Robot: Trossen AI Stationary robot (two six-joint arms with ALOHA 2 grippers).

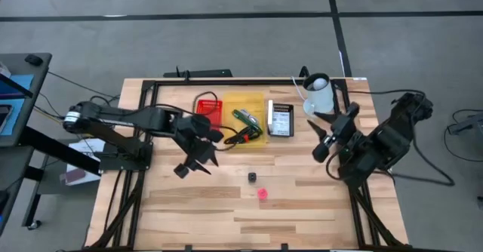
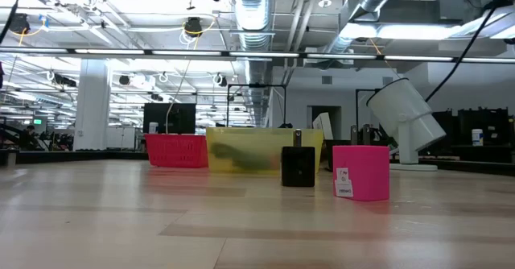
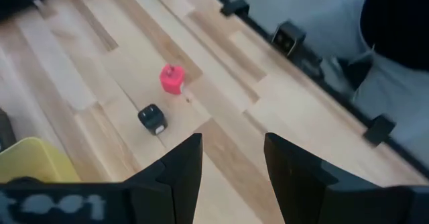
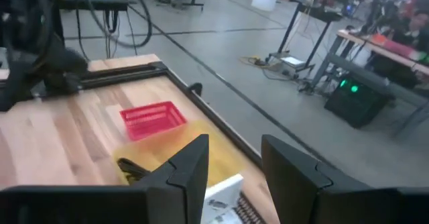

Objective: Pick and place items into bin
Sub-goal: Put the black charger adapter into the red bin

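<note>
The whole table (image 1: 302, 199) is seen from straight overhead in the high view. In the low view it is crossed at surface level, close behind the pink cube (image 2: 361, 172) and black cube (image 2: 298, 167), which are also looked down on from the left wrist. The red basket (image 4: 153, 120) at 11 o'clock is shared by the right wrist, low and high views.

Red basket (image 1: 209, 106); yellow bin (image 1: 245, 110); pink cube (image 1: 263, 194).

Open tabletop (image 1: 189, 207) around pink piece (image 1: 263, 194), black cube (image 1: 252, 176)
</note>
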